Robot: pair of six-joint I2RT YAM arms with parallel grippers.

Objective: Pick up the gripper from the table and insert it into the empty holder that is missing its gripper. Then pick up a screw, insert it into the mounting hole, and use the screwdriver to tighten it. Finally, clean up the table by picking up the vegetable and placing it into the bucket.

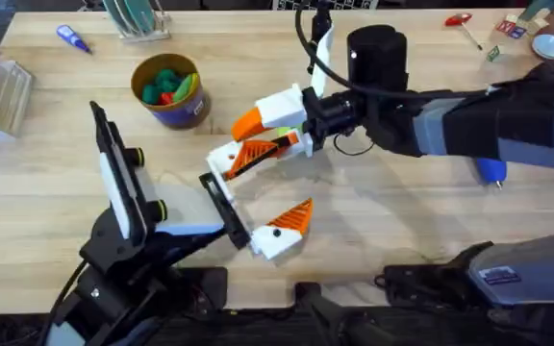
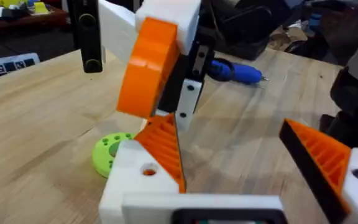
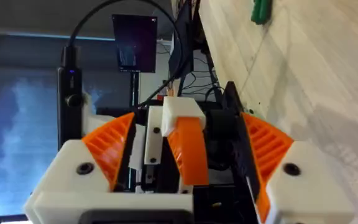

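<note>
We see the right gripper (image 3: 188,119) with its ribbed orange pads (image 3: 110,146) spread wide. Between them sits a smooth orange wedge (image 3: 188,155) joined under a white block (image 3: 182,112). We cannot tell whether either pad touches it. The table runs upright along one side of the right wrist view, so this gripper is rolled onto its side.

The left gripper (image 2: 225,124) is released too. Its fingers (image 2: 166,149) stand well apart with bare table (image 2: 241,143) between them. An orange finger of the right gripper hangs just above one of these fingers. A green disc (image 2: 107,152) lies on the wood just beside that finger.

From overhead, we find both grippers meeting near the table's middle, the right arm reaching in from the right. The screwdriver (image 1: 491,171) lies on the table, partly under the right arm. The bucket (image 1: 171,91) stands to the left of the grippers, with green and red vegetables (image 1: 164,85) inside. A small blue pen (image 1: 73,38) lies near the far left corner and a red-handled tool (image 1: 462,21) near the far right
</note>
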